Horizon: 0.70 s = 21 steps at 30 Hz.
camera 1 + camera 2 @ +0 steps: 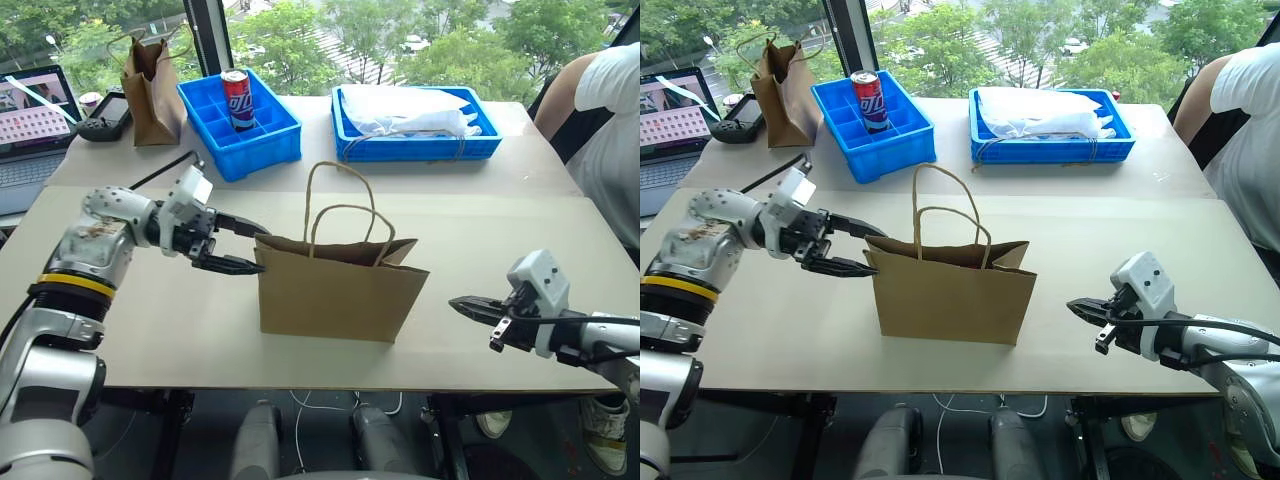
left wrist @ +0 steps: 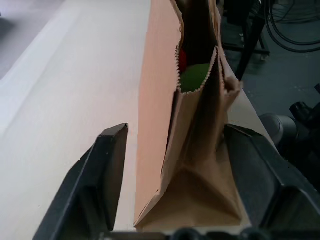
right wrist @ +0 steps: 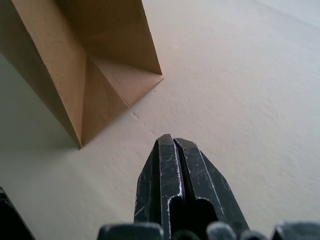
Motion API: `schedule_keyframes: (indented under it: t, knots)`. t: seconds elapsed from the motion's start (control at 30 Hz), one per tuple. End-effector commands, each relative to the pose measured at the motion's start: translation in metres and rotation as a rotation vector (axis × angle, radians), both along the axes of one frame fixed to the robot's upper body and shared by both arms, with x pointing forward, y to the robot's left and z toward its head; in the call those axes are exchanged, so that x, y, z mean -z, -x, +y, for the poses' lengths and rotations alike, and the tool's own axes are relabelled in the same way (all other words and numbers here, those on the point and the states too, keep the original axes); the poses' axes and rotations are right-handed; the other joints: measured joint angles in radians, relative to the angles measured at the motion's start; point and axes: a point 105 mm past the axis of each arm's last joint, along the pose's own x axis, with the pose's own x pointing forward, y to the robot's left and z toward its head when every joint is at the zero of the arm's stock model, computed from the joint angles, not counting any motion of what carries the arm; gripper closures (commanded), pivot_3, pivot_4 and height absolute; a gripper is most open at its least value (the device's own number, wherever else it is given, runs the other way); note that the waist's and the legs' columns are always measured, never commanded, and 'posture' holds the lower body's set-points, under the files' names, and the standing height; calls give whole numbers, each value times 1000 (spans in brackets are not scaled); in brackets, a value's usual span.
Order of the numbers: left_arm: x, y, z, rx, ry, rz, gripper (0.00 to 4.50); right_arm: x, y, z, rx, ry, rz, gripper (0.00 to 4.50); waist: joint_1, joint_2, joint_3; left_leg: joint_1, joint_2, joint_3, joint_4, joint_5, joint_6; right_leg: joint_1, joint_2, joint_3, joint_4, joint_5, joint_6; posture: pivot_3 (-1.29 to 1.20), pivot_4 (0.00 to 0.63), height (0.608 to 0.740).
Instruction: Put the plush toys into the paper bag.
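On the table, the paper bag stands with plush toys inside; left gripper fingers spread wide at its nine o'clock end, right gripper fingers closed at three o'clock.

Left tool: you have its two black fingers spread wide — one on each side of the bag's narrow end.
Paper bag: it stands upright on the worktop, side gusset folded inward, its serrated top edge parted.
Plush toys: look through that gap — the green toy sits inside the bag, with a bit of the red toy just beside it.
Contact: you cannot tell whether either finger touches the paper.
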Motion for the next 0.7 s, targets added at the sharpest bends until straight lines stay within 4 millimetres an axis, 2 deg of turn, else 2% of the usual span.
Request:
schedule_keyframes:
  t: [0.03, 0.13, 0.2, 0.33, 0.37, 0.4, 0.57, 0.6, 0.63, 0.67, 0.7]
  knots:
    - [-21, 2, 32, -153, 105, 34, 43, -18, 2, -6, 1, -46, -82, 4500, -1, 0, 0, 0, 0, 0, 0, 0, 0, 0, 0, 0, 0, -1, 1, 0, 150, 665]
    - [-13, 6, 60, -313, 160, 94, 43, -21, 5, -9, 15, -91, -122, 4500, -11, 0, 0, 1, 0, 0, -1, 0, 0, 0, 0, 0, 0, -1, 1, 0, 150, 665]
    - [-3, 9, 70, -383, 156, 96, 43, -22, 6, -11, 29, -118, -147, 4500, -11, 0, 0, 1, 1, 0, -1, 0, 0, 0, 0, -1, 0, -1, 1, 0, 150, 665]
    - [30, 22, 75, -507, 114, 138, 43, -15, 9, -16, 52, -152, -163, 4500, -8, 0, 0, 1, 1, 0, 0, 0, 0, 0, 0, -1, 1, -1, 1, 0, 150, 665]
    - [36, 23, 73, -545, 116, 129, 0, -12, 9, -18, 58, -151, -160, 3911, -4, 0, 0, 1, 1, 0, 0, 0, 0, 0, 0, -1, 1, -1, 1, 0, 150, 665]
    - [41, 25, 71, -576, 122, 108, 0, -9, 10, -18, 67, -164, -158, 3737, 1, 0, 0, 1, 1, 0, 0, 0, 0, 1, 0, -1, 1, -1, 1, 0, 150, 665]
    - [59, 36, 62, -692, 143, 81, 0, -1, 11, -17, 105, -192, -184, 2114, 4, 0, 0, 1, 1, 0, 2, 0, 0, 2, -1, -1, 0, 0, 0, 0, 150, 665]
    - [61, 39, 60, -696, 143, 75, 0, -1, 11, -17, 115, -200, -191, 1633, 4, 0, 0, 1, 1, 0, 2, 0, 0, 1, 0, -1, 0, -1, 1, 0, 150, 665]
    - [65, 42, 58, -718, 136, 67, 0, 1, 12, -17, 123, -206, -192, 1427, 3, 0, 0, 1, 1, 0, 2, 0, 0, 2, 0, -1, 0, -1, 0, 0, 150, 665]
    - [69, 46, 56, -726, 138, 69, 0, 3, 14, -17, 132, -211, -195, 983, 2, 1, 0, 1, 1, 1, 2, 0, 0, 2, 0, -1, 1, -1, 0, 0, 150, 665]
    - [71, 48, 55, -732, 146, 78, 0, 5, 15, -17, 137, -211, -195, 806, 0, 1, 0, 1, 1, 1, 2, 0, 0, 1, 0, -1, 1, -1, 0, 0, 150, 665]
